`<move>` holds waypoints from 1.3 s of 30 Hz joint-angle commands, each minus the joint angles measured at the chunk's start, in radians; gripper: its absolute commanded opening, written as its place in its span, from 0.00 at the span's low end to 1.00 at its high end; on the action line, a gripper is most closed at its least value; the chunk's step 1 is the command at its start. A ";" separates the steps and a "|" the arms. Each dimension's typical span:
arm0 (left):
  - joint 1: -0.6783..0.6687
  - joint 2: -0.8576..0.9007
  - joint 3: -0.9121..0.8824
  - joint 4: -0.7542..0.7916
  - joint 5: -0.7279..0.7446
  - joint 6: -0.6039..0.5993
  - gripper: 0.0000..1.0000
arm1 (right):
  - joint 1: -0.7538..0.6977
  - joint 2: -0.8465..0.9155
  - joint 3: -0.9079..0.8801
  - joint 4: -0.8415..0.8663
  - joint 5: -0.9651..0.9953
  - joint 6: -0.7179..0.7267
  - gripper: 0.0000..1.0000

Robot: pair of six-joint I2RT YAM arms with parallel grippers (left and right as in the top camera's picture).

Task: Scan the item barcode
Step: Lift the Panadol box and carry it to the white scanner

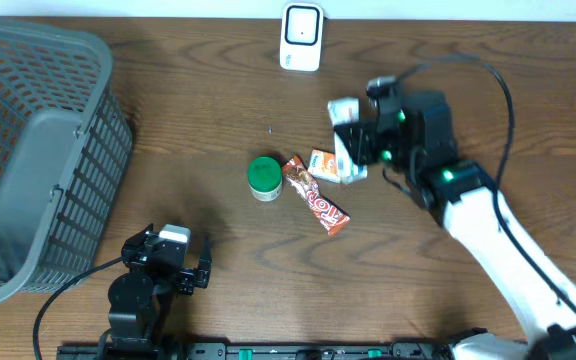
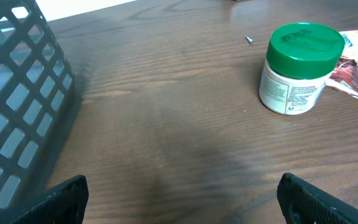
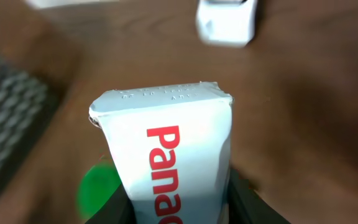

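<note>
A white box with red lettering (image 3: 166,155) stands between the jaws of my right gripper (image 3: 179,208), which is shut on it, its embossed end flap pointing towards the camera. From overhead, the box (image 1: 344,108) and the right gripper (image 1: 360,140) are held above the table, right of centre. The white barcode scanner (image 1: 301,37) stands at the table's far edge; in the right wrist view the scanner (image 3: 227,22) lies ahead of the box. No barcode shows on the box. My left gripper (image 1: 173,260) rests near the front edge, open and empty, its fingertips (image 2: 55,202) spread wide.
A green-lidded jar (image 1: 264,177), a red snack-bar wrapper (image 1: 318,208) and a small orange packet (image 1: 325,163) lie mid-table below the held box. A grey mesh basket (image 1: 38,160) fills the left side. In the left wrist view, the jar (image 2: 300,68) is far right and the basket (image 2: 17,106) left.
</note>
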 commanded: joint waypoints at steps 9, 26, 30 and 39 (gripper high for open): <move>0.003 -0.007 -0.011 -0.017 0.010 -0.009 0.98 | 0.030 0.425 0.488 0.026 0.381 -0.277 0.25; 0.004 -0.007 -0.011 -0.017 0.010 -0.009 0.98 | 0.119 0.920 0.936 0.308 0.705 -0.723 0.38; 0.003 -0.007 -0.011 -0.017 0.010 -0.009 0.98 | 0.143 1.008 1.004 0.373 0.750 -0.838 0.37; 0.003 -0.007 -0.011 -0.017 0.010 -0.009 0.98 | 0.184 1.140 1.072 0.493 0.821 -1.118 0.37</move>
